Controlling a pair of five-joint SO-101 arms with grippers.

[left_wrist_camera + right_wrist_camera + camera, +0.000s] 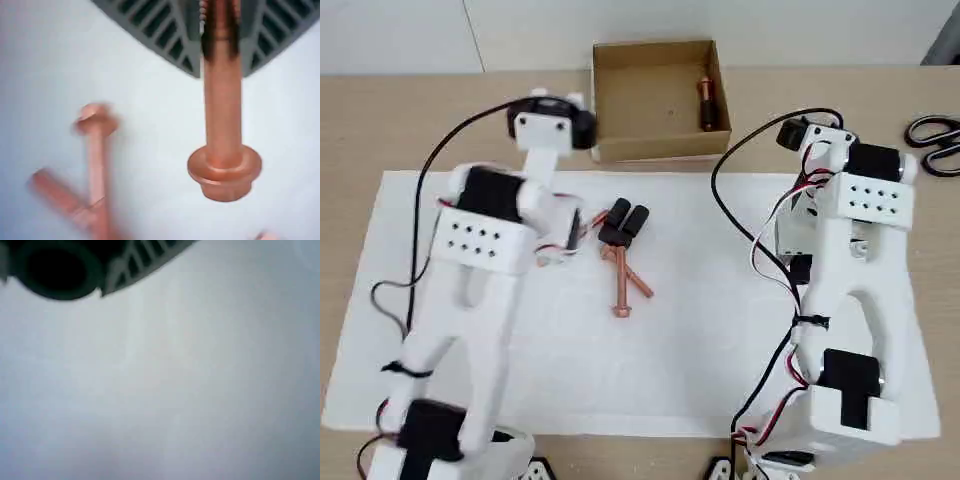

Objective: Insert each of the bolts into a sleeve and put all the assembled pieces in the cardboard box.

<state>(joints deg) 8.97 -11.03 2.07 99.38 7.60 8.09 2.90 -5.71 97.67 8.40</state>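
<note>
My left gripper (pixel 220 67) is shut on a copper bolt (pixel 222 125), gripped by its threaded end with the flanged head sticking out over the white mat. Beyond it two more bolts (pixel 92 165) lie crossed; from above they (pixel 623 283) sit just in front of three black sleeves (pixel 624 222), right of the left gripper (pixel 574 236). My right gripper (pixel 798 262) hangs low over the mat's right part, shut on a black sleeve (pixel 59 269) whose dark bore faces the camera beside a grey finger (pixel 135 262). The cardboard box (pixel 660 150) holds one assembled piece (pixel 705 105).
The white mat (pixel 700 350) covers most of the wooden table. Scissors (pixel 935 140) lie at the far right edge. Cables run along both arms. Open mat lies between the two arms.
</note>
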